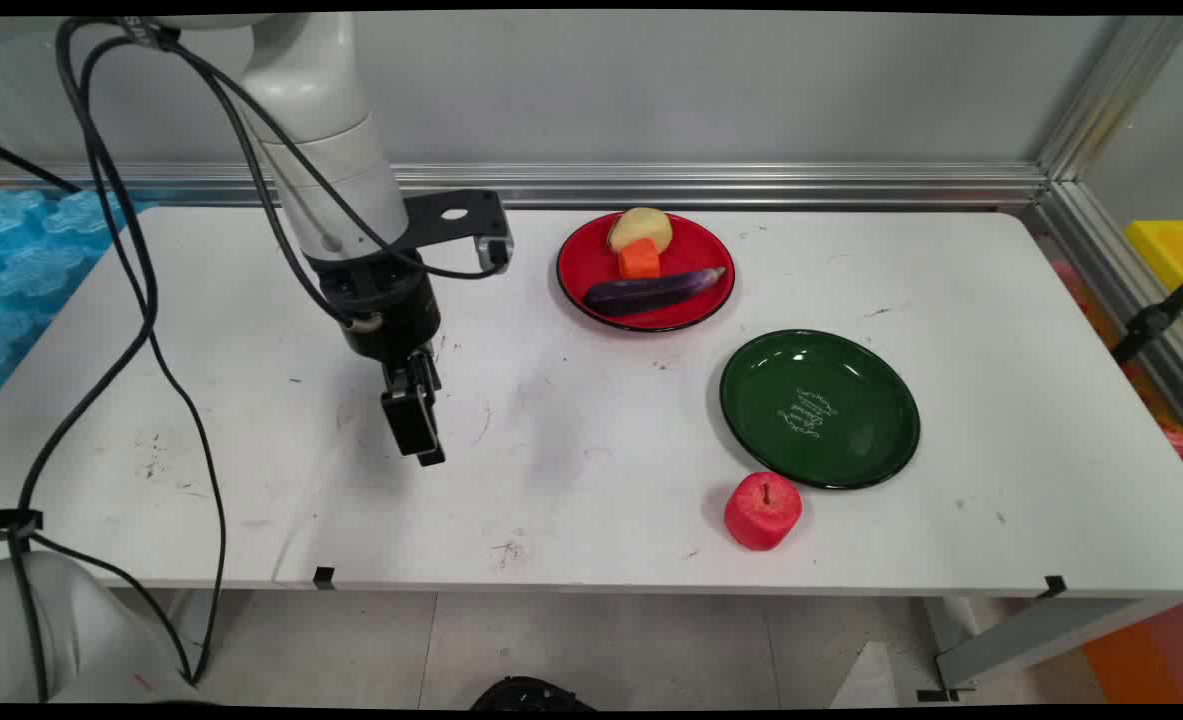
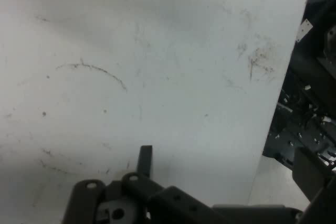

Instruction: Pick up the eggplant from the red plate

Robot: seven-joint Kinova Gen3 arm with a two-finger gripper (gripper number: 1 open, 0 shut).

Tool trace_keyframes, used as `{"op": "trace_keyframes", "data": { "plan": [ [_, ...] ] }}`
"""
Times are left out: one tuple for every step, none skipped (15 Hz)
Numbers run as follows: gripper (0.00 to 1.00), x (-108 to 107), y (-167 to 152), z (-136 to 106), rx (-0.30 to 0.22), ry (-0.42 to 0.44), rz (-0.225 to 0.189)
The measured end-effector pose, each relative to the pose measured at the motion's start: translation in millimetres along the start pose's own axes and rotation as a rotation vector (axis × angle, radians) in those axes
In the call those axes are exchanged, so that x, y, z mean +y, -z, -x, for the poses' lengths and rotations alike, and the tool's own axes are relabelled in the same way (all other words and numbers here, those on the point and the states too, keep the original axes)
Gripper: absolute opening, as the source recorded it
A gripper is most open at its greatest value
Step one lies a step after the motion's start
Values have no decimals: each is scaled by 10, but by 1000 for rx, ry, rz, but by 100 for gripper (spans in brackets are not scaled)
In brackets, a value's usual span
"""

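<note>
My black gripper hangs well above bare white table left of the middle, open and holding nothing. In the hand view the gripper points down at scuffed tabletop, with the table's edge running down the right side. Nothing lies close to it. Far to the right, near the front edge, stands a red apple, just in front of an empty green plate. At the back a red plate carries a purple eggplant, an orange carrot piece and a pale potato.
An aluminium rail runs along the table's back edge and down its right side. Black cables hang from the arm across the left part of the table. A blue mat lies beyond the left edge.
</note>
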Motion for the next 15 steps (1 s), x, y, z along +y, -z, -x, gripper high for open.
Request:
{"op": "trace_keyframes", "data": {
  "plan": [
    [100, -9, 5, -14, 4, 3, -4],
    [100, -25, 13, -33, 10, 7, -10],
    [100, -48, 23, -62, 17, 12, -18],
    [100, -71, 31, -91, 25, 15, -26],
    [100, -107, 41, -139, 36, 18, -37],
    [100, -143, 52, -188, 47, 21, -46],
    [100, -168, 59, -220, 55, 23, -53],
    [100, -207, 69, -272, 66, 24, -64],
    [100, -258, 82, -342, 80, 25, -77],
    [100, -311, 96, -409, 95, 26, -90],
    [100, -362, 107, -472, 109, 28, -103],
    [100, -423, 121, -548, 125, 28, -118],
    [100, -491, 135, -618, 140, 29, -134],
    [100, -554, 147, -674, 153, 29, -150],
    [100, -628, 157, -737, 166, 29, -167]
  ]
}}
